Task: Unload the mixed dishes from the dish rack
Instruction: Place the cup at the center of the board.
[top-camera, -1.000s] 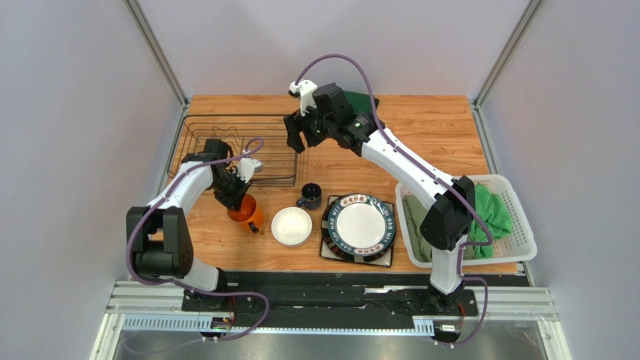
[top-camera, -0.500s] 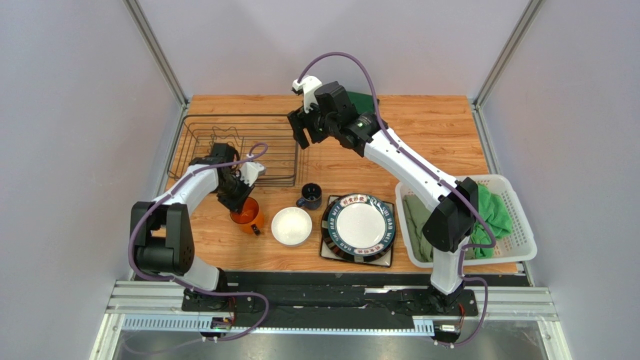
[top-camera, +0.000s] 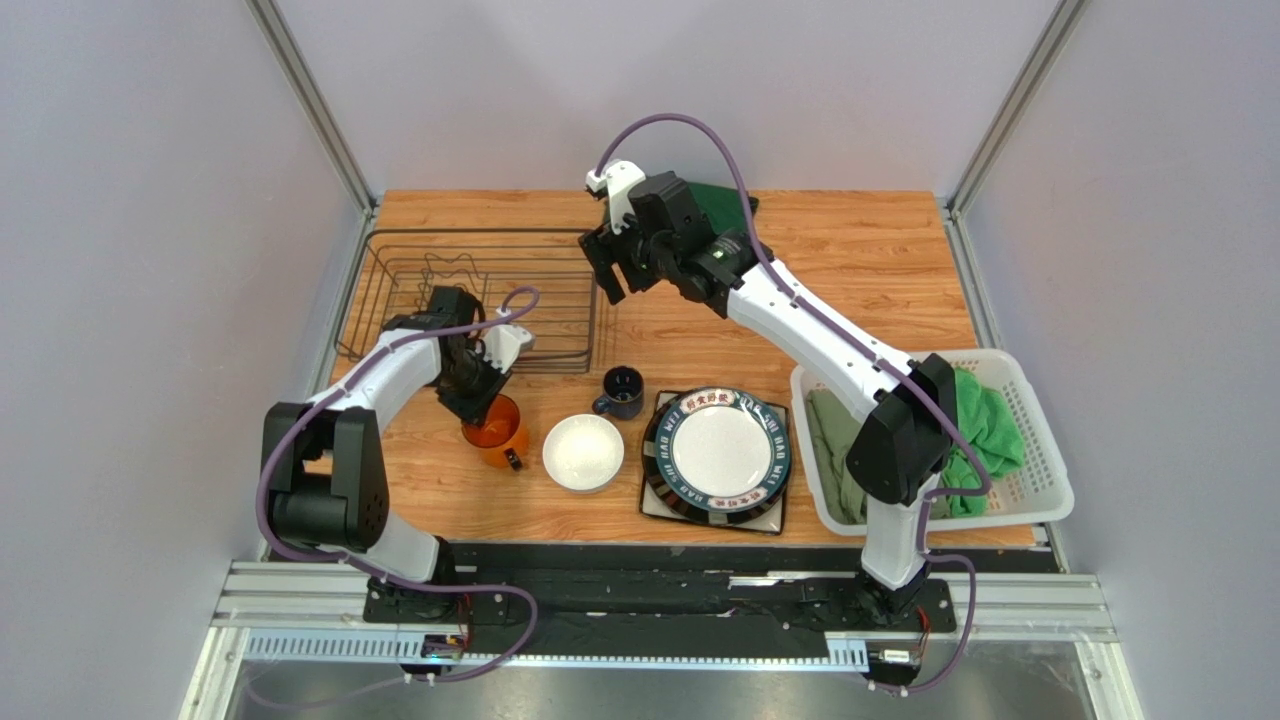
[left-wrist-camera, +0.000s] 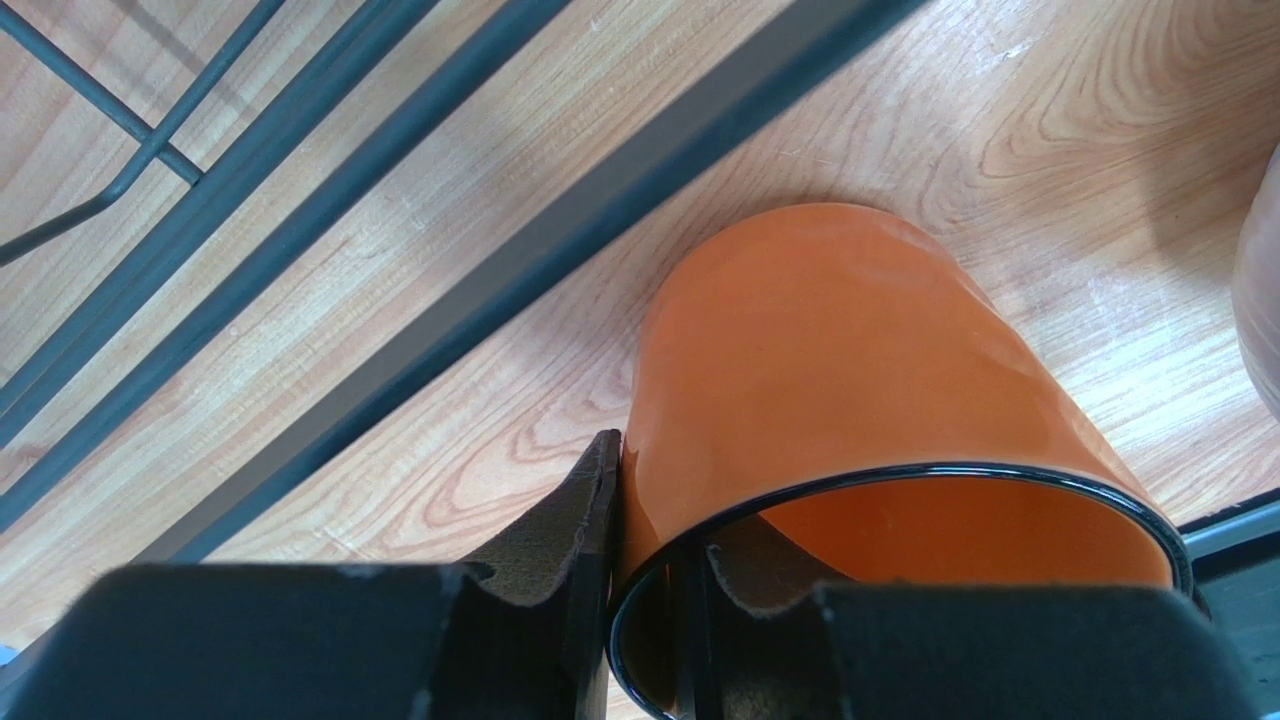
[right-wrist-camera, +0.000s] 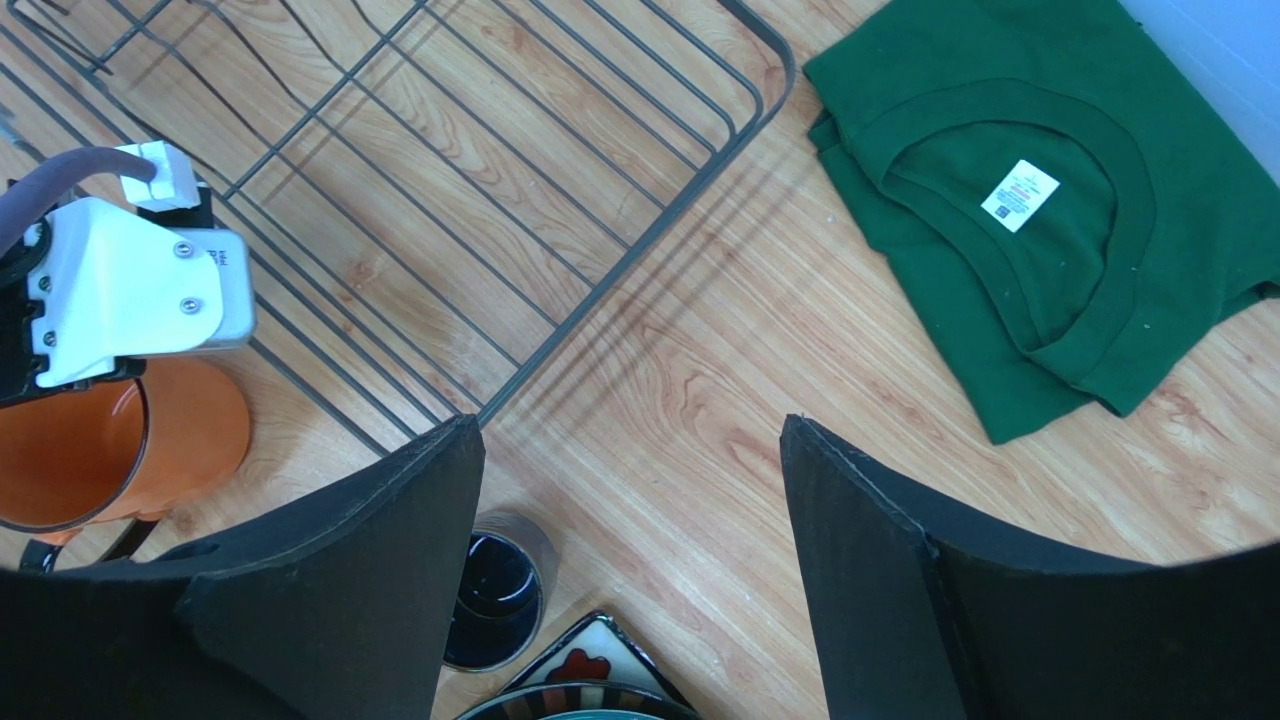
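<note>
The right gripper (right-wrist-camera: 631, 555) gapes wide above the dish rack (right-wrist-camera: 646, 236) corner; a green shirt (right-wrist-camera: 1037, 195), orange mug (right-wrist-camera: 166, 443) and dark blue mug (right-wrist-camera: 493, 600) lie nearby.

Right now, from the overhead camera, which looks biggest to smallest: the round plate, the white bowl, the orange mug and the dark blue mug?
1. round plate
2. white bowl
3. orange mug, partly hidden by the left gripper, so its lead is unsure
4. dark blue mug

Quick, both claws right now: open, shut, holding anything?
Left claw: shut on the orange mug, gripping its rim.
Right claw: open, holding nothing.
</note>
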